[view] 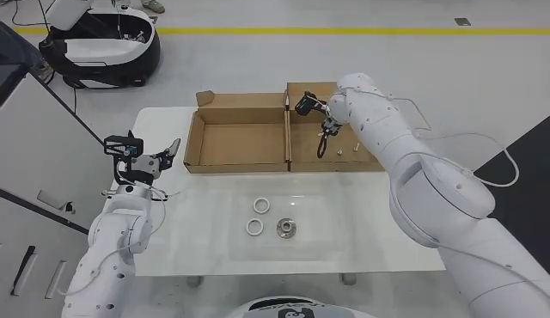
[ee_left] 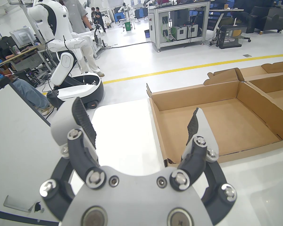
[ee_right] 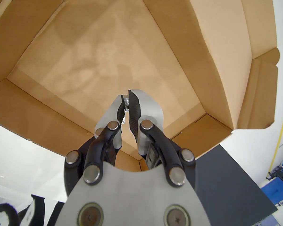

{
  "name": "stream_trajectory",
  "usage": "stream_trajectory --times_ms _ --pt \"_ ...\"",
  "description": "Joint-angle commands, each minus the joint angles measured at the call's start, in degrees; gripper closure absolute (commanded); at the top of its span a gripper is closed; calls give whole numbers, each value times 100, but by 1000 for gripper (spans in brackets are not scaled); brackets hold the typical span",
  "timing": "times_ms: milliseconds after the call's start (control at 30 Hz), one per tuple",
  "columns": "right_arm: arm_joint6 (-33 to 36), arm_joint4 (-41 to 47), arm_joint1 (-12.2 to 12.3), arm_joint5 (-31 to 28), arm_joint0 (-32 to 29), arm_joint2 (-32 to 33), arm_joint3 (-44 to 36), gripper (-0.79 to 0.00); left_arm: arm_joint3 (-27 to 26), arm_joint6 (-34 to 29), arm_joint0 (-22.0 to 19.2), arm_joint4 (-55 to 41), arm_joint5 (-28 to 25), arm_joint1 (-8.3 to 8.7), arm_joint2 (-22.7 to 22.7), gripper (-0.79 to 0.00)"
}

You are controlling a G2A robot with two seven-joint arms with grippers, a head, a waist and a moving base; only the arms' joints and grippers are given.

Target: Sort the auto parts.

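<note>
my right gripper [ee_right: 126,98] is closed almost all the way, pinching a small threaded bolt [ee_right: 126,103] between its ribbed pads. it hangs over the floor of the right cardboard box [ee_right: 226,36].

i judge the bolt to be steel: stiff, light and slick along the thread. the hold belongs across the shank, where the ribs can bite. a pinch near one end could let it pivot out. a drop wouldn't hurt it, though it may roll on the cardboard.

my left gripper [ee_left: 136,106] is wide open and holds nothing. it sits above the table [view: 198,232], just beside the left cardboard box [ee_left: 257,104].

nearer me on the table lie two white rings [view: 261,204] [view: 255,226] and a metal flanged part [view: 285,227], close together. the rings may be plastic, but i can't tell from above. they look light, and i'd take each across its rim. the flanged part is likely heavier, and i'd grip it by the raised hub.

i can read no writing on the bolt, the other parts or the boxes.
</note>
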Motion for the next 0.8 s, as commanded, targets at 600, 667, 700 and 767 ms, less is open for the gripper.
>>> stream_trajectory --times_ms 600,667,700,767 --pt "-200 -241 -289 139 -173 -100 421 0 0 0 0 0 0 0 0 -785" --pt "-214 -245 -300 154 -182 -95 439 0 0 0 0 0 0 0 0 -785" --pt "-220 -244 -306 164 -187 -91 444 0 0 0 0 0 0 0 0 -785" --pt "-237 -255 -318 182 -199 -88 444 0 0 0 0 0 0 0 0 -785"
